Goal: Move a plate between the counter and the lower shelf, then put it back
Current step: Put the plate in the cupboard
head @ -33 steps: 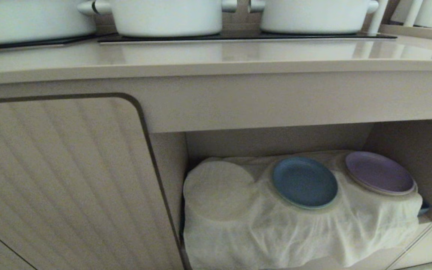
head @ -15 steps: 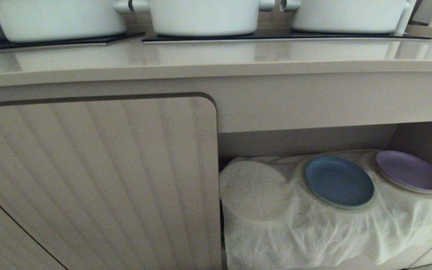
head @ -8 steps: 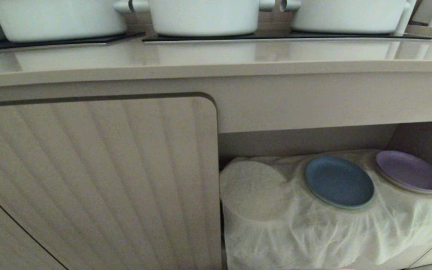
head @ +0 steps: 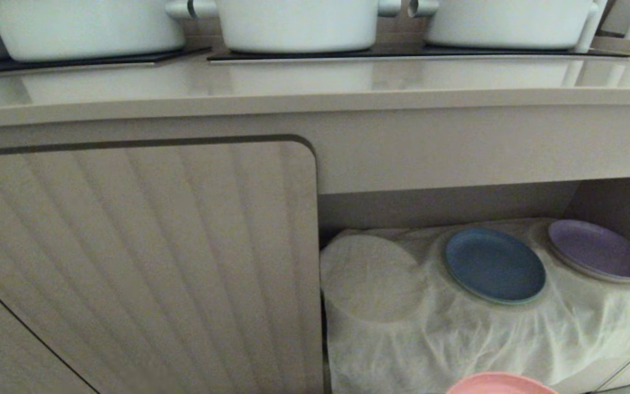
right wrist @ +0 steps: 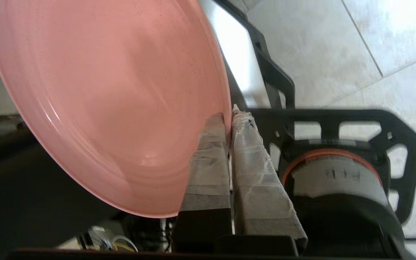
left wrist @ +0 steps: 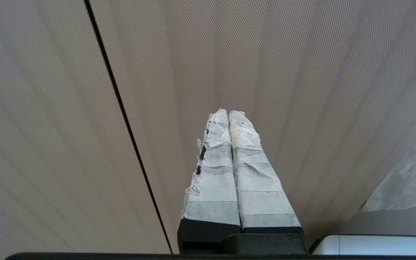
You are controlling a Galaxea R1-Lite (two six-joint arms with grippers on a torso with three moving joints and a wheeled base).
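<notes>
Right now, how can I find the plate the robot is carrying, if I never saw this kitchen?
Find the lower shelf under the counter, where a white cloth carries a blue plate and a purple plate. In front of it, the right hand grips the pink plate by its rim. It alone is pink and off the cloth.

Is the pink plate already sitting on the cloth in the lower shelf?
No: the right gripper is clamped on the rim of the pink plate, which only peeks in below the white cloth in the head view.

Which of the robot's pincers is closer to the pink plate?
Right. The right pincer is clamped on the pink plate's rim. The left pincer is shut on nothing, pointing at the ribbed cabinet door, with no plate near it.
</notes>
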